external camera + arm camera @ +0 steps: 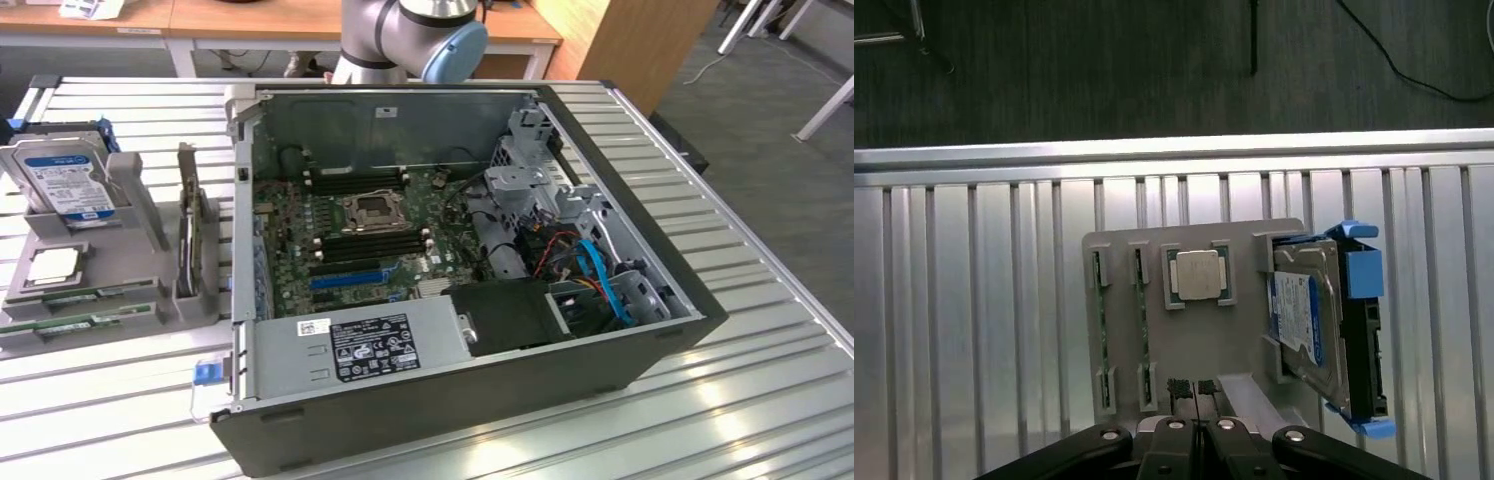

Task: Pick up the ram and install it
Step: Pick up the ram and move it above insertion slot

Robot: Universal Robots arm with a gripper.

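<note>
Gripper [1194,392] was closed, fingertips pressed together with nothing between them. In the wrist view it sat over the edge of the grey holder [1239,340], in line with the processor chip [1199,273].

Ram [83,296] stood on edge in its holder slot, lower left of the exterior view. A second ram stick [74,323] stood parallel just beside it. Neither was touched. In the wrist view both sticks [1097,330] sat side by side in the holder, next to the chip.

Hard drive [60,180] stood on edge in the same holder, upper left of the exterior view.

Open PC case [641,340] lay mid-frame on the slatted metal table [761,400], motherboard [441,200] facing up, its black slots [360,240] near the CPU socket. Arm [400,40] was at top centre, behind the case.
</note>
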